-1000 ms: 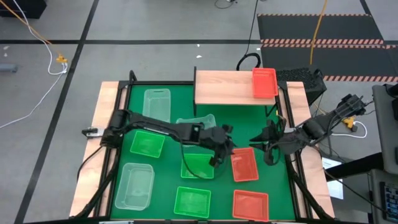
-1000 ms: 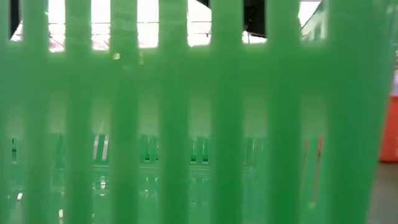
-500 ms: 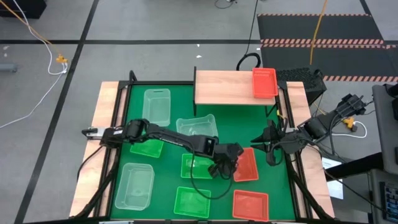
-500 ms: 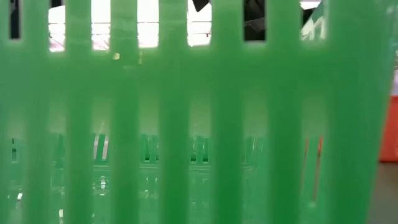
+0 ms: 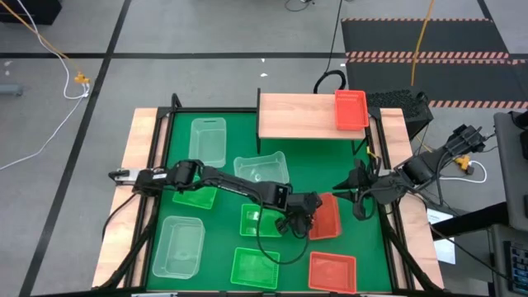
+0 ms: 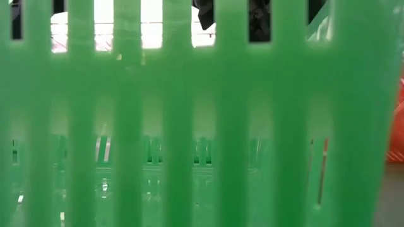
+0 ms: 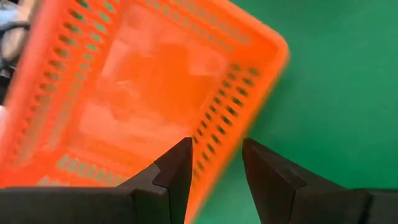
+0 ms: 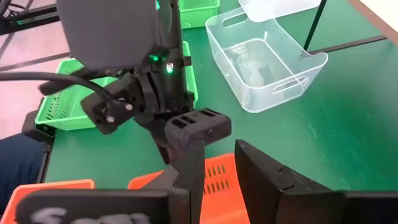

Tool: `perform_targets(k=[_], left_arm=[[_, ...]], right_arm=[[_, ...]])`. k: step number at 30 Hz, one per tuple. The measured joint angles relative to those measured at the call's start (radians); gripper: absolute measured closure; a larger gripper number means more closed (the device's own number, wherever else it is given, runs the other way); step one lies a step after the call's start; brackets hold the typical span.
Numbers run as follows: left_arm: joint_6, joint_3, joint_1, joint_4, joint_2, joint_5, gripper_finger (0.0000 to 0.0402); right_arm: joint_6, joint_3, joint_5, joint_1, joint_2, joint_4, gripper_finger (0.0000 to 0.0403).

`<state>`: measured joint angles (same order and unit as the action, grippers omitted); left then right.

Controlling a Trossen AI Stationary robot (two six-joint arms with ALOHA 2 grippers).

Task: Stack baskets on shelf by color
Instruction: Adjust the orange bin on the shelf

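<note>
Overhead layout, with the shelf [image 5: 309,115] as landmark. 1 orange basket [image 5: 351,110] is sitting on the right end of the shelf's wooden top. The other baskets are lying on the green mat [image 5: 371,247] in front of the shelf: 3 clear, 3 green and 2 orange.

The left gripper [image 5: 302,216] is reaching across the mat to a spot in front of the shelf, at the left wall of the nearer orange basket [image 5: 328,216]. In the left wrist view its fingers [image 7: 177,171] are standing narrowly apart, 1 on each side of that basket's [image 7: 143,99] slotted wall, and the basket is tilting. Whether the pads are pressing the wall cannot be told.

The right gripper [image 5: 356,191] is hanging in front of the shelf's right end, just beside the same basket. Its fingers [image 8: 258,168] are showing a narrow gap with nothing between them.

The slotted wall of a green basket [image 6: 189,126] is filling the low view.
</note>
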<state>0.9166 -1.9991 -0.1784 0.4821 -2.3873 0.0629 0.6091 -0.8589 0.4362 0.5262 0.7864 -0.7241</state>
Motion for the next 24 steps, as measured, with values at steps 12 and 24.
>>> perform_targets(k=[12,24], left_arm=[[0.024,0.0,0.0,-0.047,0.014,-0.03,0.0257],[-0.14,0.0,-0.01,-0.154,0.026,-0.338,0.0257]], right_arm=[[0.008,0.038,-0.023,0.0,-0.001,0.007,0.0319],[0.035,0.058,0.144,-0.045,-0.004,-0.065,0.0319]])
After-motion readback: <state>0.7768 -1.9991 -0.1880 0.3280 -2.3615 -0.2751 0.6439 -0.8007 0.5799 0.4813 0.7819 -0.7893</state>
